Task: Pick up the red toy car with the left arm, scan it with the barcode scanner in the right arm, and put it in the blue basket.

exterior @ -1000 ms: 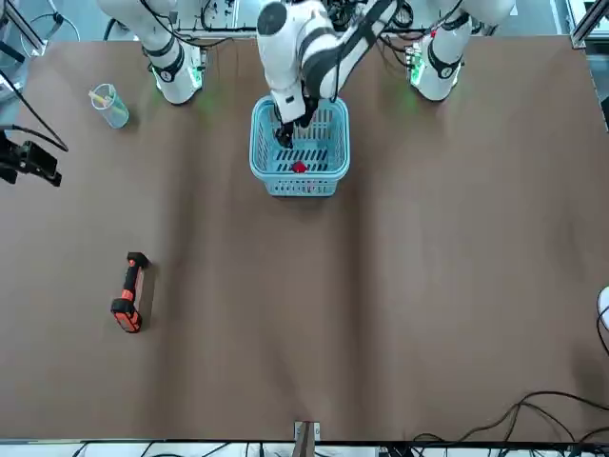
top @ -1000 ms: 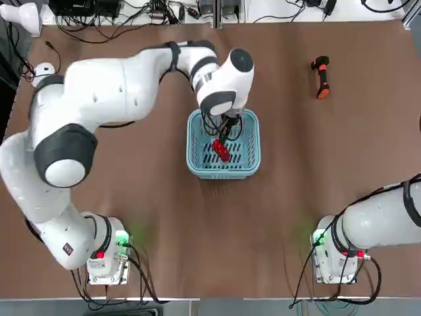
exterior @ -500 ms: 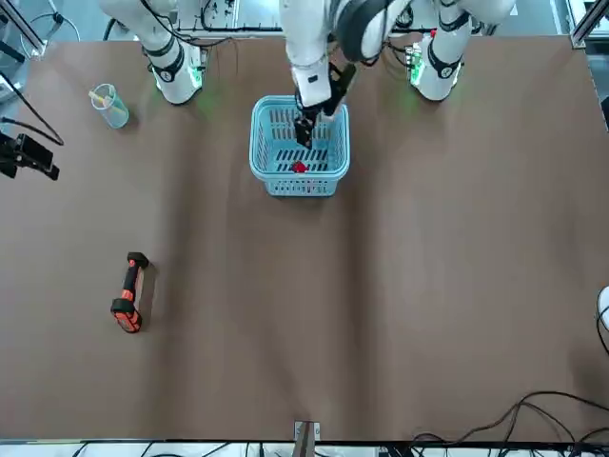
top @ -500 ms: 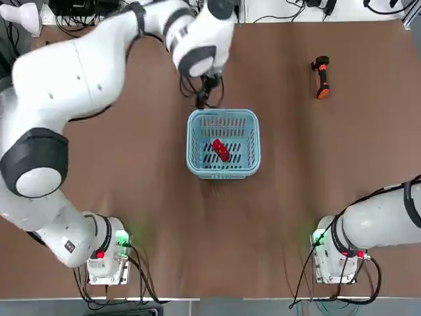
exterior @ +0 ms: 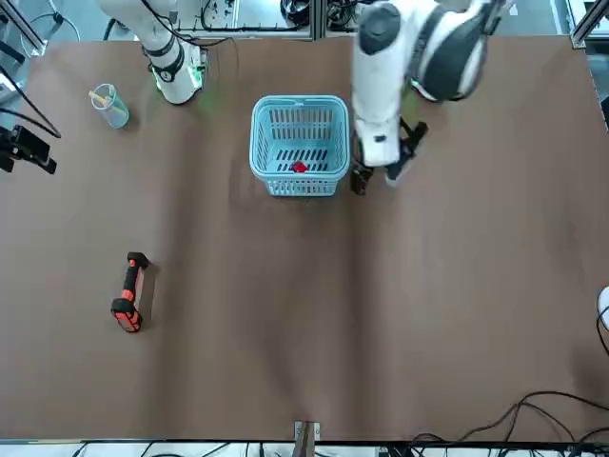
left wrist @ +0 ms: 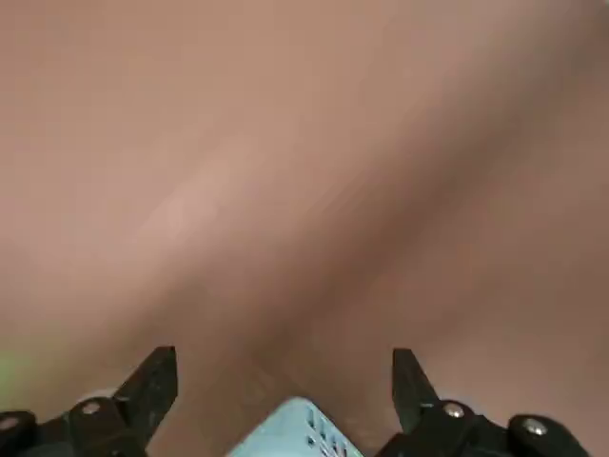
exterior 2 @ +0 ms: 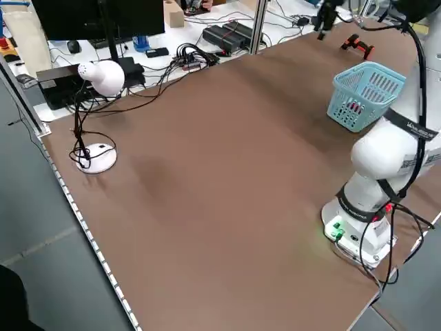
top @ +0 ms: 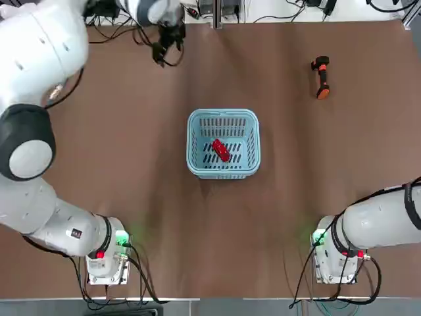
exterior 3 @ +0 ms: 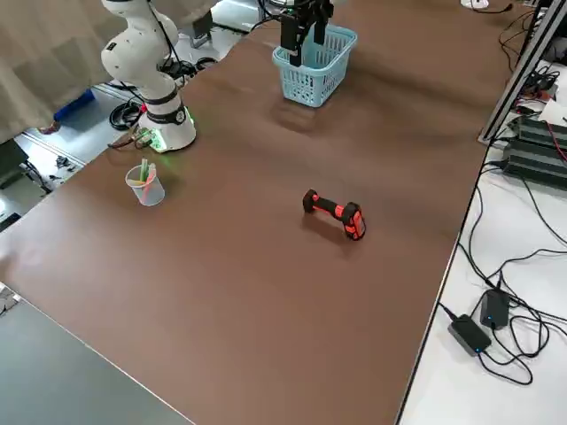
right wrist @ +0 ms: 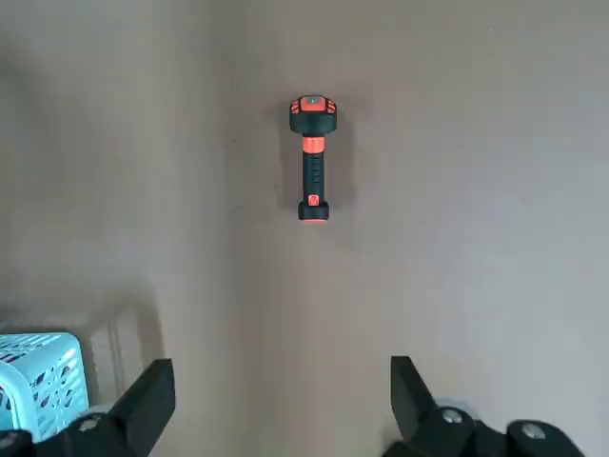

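The red toy car (top: 220,151) lies on the floor of the blue basket (top: 223,118) at the table's middle; the front view shows the car (exterior: 300,168) too. My left gripper (top: 166,47) hangs open and empty above the table's far left part, well clear of the basket. In its wrist view the left gripper (left wrist: 285,357) holds nothing, with a bit of basket rim (left wrist: 300,428) below. The barcode scanner (top: 320,77) lies on the table at the far right. High over it my right gripper (right wrist: 281,367) stands open and empty, with the scanner (right wrist: 312,157) beneath it.
A clear cup (exterior: 109,105) with sticks stands near the right arm's base (exterior: 171,67). A white desk lamp (exterior 2: 103,76) and cables crowd the table's far edge. Part of the white lamp's base shows at the far left edge.
The left gripper has risen out of the basket and swung away to the table's far left. The red car stays in the basket. The right arm has barely moved.
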{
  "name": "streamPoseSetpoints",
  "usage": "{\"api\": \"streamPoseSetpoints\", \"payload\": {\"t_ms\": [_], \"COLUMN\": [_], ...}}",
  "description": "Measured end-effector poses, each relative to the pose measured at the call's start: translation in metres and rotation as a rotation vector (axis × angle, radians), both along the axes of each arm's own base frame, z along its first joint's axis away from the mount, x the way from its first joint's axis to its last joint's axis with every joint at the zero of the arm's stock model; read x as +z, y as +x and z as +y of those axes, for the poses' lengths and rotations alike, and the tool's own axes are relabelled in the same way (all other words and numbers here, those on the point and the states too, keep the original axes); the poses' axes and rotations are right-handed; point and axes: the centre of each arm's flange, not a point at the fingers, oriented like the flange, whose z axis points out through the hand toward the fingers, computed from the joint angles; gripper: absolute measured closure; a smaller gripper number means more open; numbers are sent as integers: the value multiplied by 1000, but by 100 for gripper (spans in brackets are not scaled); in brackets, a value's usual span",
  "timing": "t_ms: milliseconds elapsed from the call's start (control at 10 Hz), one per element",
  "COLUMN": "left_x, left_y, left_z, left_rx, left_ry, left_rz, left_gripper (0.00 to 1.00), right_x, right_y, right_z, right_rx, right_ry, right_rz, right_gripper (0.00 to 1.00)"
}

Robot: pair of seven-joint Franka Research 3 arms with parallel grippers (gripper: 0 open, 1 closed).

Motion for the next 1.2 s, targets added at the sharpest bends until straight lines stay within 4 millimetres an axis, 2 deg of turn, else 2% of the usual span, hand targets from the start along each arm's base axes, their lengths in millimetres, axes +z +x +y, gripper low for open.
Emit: {"api": "streamPoseSetpoints", "payload": {"t_ms": [200, 500, 800, 1000, 1200], "left_x": [22, 67, 107, 116, 123], "left_y": [27, 47, 37, 27, 26], "left_z": [54, 138, 208, 238, 277], "left_rx": [-116, -310, -491, -615, -684], "left_ry": [-20, -85, -78, -90, -107], "left_rz": [5, -10, -12, 33, 34], "left_gripper": [0, 0, 0, 0, 0], "right_x": [10, 9, 7, 6, 6], "right_y": [-10, -15, -14, -14, -14], "right_z": [-5, -17, -8, -7, -6], "right_rx": [-9, -27, -9, -7, -6], "right_ry": [3, 6, 6, 6, 6], "right_rz": [-14, -9, -4, -1, -1], "right_gripper": [0, 0, 0, 0, 0]}}
